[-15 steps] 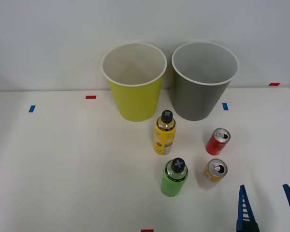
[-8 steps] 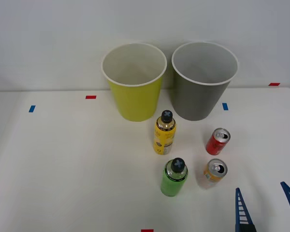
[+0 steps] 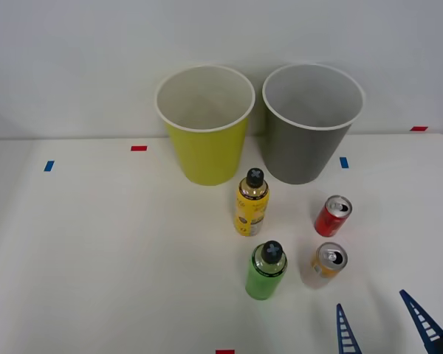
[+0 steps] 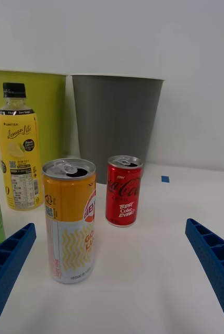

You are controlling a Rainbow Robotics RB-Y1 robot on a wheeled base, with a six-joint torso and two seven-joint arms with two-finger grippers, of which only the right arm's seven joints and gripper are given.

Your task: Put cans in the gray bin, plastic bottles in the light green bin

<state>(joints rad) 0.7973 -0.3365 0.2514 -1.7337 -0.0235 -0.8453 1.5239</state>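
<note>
Pincer: our right pincer (image 3: 380,324) sits low at the near right of the tabletop (image 3: 103,251), its blue ribbed fingers (image 4: 7,261) spread wide with nothing between them.
Cans: the orange can (image 3: 328,260) stands upright just ahead of us, with the red can (image 3: 333,215) upright a little farther back and apart from it; both have open silver tops.
Bottles: the yellow bottle (image 3: 252,202) and the green bottle (image 3: 266,270) stand upright to the left of the cans, black caps on.
Bins: the gray bin (image 3: 311,123) and the light green bin (image 3: 205,124) stand side by side at the back of the tabletop; we see nothing in either, though their bottoms are not fully in view.
Progress: we judge nothing is sorted yet; all four items are on the tabletop.
Nearest target: the wrist view has the orange can (image 4: 70,219) closest, toward one finger, not centred in the gap.
Handling: we expect an opened can to be light, thin-walled and smooth, so it could dent or tip if squeezed hard or nudged.
Grip: we would take it across the mid-body, below the rim, with moderate pressure, and keep it upright in case any liquid remains.
</note>
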